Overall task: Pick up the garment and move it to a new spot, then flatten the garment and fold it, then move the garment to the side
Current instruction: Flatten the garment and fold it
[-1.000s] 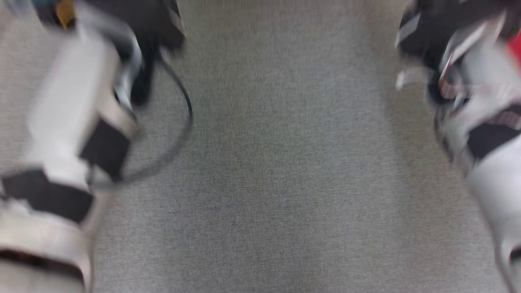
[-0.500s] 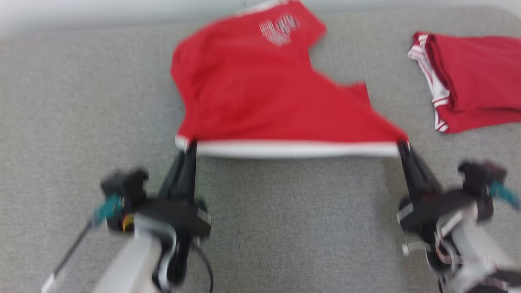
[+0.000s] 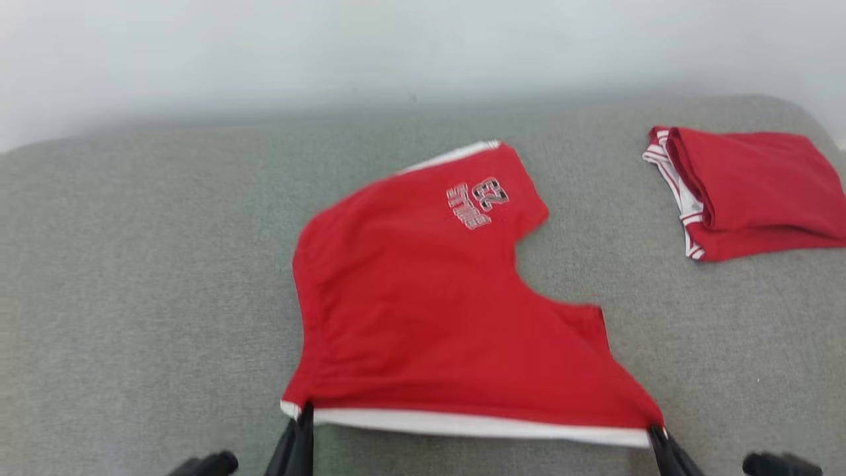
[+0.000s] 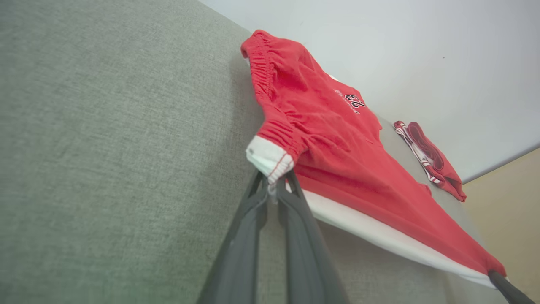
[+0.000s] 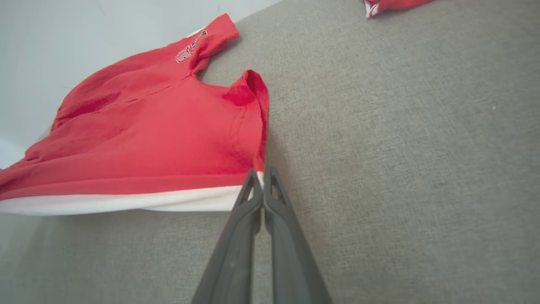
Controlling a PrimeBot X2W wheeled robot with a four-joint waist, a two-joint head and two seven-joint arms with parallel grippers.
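- The left end effector [image 4: 273, 184] has its fingers closed narrow on one corner of the white band [image 3: 476, 424] of the red garment [image 3: 423, 317].
- The right end effector [image 5: 262, 174], fingers pressed together, grips the band's opposite corner.
- The band stretches taut between them.
- The garment's far part, with its printed number, rests on the grey fabric surface [image 3: 145, 277].
- A folded red garment [image 3: 747, 192] lies well apart, to the right.

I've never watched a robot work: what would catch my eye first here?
A bright red garment with a white band lies spread on the grey surface, mid-view. The left tool and right tool each pinch one near corner of it. A second red garment sits folded at the far right.
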